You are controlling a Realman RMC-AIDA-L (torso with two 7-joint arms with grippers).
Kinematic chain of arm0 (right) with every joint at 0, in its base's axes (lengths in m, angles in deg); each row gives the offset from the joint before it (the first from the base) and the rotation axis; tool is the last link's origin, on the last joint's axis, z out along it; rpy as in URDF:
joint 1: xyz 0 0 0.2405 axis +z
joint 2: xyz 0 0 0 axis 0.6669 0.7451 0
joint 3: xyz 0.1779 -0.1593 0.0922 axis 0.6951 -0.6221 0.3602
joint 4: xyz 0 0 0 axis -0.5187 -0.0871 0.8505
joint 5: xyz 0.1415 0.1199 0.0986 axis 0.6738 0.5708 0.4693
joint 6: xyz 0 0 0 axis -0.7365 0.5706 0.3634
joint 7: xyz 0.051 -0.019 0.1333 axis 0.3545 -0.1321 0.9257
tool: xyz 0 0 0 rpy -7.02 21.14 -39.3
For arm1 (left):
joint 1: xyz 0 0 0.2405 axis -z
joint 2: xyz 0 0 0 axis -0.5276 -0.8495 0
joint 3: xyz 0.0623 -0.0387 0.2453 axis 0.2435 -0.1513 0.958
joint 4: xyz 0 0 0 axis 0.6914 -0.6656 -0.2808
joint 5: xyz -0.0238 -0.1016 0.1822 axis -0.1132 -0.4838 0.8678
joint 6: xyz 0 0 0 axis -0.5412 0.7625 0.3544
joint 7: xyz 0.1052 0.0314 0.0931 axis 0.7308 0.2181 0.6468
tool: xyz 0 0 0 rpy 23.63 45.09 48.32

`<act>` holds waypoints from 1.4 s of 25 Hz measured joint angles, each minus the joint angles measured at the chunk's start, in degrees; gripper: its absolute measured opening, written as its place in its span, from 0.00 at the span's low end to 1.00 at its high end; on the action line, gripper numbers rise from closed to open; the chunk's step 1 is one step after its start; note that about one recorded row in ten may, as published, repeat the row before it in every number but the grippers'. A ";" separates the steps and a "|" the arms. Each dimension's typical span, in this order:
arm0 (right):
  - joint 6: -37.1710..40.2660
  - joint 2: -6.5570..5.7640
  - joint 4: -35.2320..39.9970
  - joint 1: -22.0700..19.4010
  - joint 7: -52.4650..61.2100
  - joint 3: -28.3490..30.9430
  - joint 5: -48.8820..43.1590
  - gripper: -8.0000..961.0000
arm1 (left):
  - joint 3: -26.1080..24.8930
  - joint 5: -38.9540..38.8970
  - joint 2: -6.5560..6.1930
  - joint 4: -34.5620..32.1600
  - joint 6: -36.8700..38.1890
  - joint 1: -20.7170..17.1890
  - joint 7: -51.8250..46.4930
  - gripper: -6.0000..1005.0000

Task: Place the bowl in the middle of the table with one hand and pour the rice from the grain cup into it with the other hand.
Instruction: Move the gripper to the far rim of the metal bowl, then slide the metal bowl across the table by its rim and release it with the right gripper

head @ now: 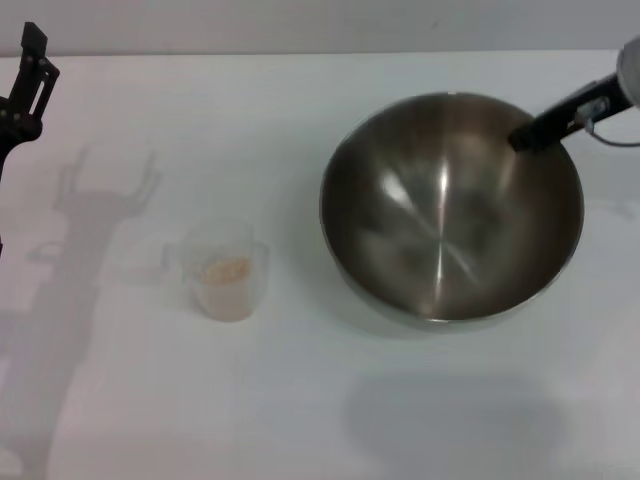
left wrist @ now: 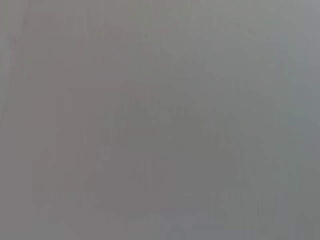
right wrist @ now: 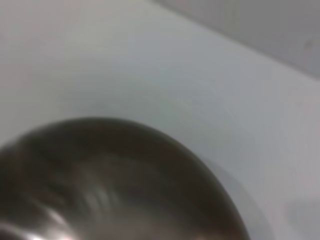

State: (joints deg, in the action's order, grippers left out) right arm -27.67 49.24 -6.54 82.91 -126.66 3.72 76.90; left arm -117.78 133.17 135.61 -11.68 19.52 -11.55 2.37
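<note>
The steel bowl (head: 452, 205) stands right of centre, upright on the table (head: 300, 400); its shadow lies right beside it. My right gripper (head: 525, 133) reaches in from the upper right and is shut on the bowl's far rim. The right wrist view shows the bowl's (right wrist: 110, 185) inside close up over the white table (right wrist: 150, 65). The clear grain cup (head: 228, 270) stands left of centre with rice (head: 228, 272) in its bottom and its handle pointing left. My left gripper (head: 33, 62) is raised at the far left, well away from the cup, and its shadow shows spread fingers.
The back edge of the table runs along the top of the head view, with a grey wall behind it. The left wrist view shows only a plain grey surface.
</note>
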 joint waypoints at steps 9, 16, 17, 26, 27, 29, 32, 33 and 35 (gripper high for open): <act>-0.69 -0.06 5.00 -2.16 -1.84 1.65 6.52 0.02 | 0.07 0.01 0.05 0.02 1.21 -0.27 -0.06 0.87; -0.40 0.20 2.93 -2.42 -2.95 1.32 10.14 0.02 | 0.08 -0.01 0.05 0.02 1.36 -0.26 -0.06 0.87; -0.29 0.38 2.20 -2.26 -3.07 1.17 10.25 0.02 | 0.10 0.00 0.05 0.02 1.36 -0.26 -0.06 0.87; 0.99 0.70 -5.43 -0.03 -4.13 0.96 12.42 0.02 | 0.16 0.00 0.05 -0.20 1.28 -0.21 -0.06 0.87; 1.20 0.70 -6.12 0.21 -4.15 0.95 12.41 0.02 | 0.16 0.00 0.03 -0.22 1.23 -0.20 -0.06 0.87; 1.81 0.70 -8.07 0.91 -4.17 0.94 12.29 0.02 | 0.16 0.00 -0.01 -0.26 1.22 -0.18 -0.06 0.87; 2.33 0.68 -10.17 1.57 -4.22 0.90 11.80 0.02 | 0.16 0.00 -0.03 -0.33 1.32 -0.15 -0.06 0.87; 2.49 0.67 -10.66 1.82 -4.24 0.88 11.60 0.02 | 0.16 0.00 -0.03 -0.33 1.32 -0.13 -0.06 0.87; 2.81 0.66 -11.52 2.25 -4.25 0.64 11.30 0.02 | 0.16 0.00 -0.03 -0.32 1.33 -0.06 -0.06 0.87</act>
State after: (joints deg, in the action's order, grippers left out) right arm -24.86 49.90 -18.06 85.16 -130.91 4.37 88.20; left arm -117.62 133.17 135.57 -12.01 20.85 -11.60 2.31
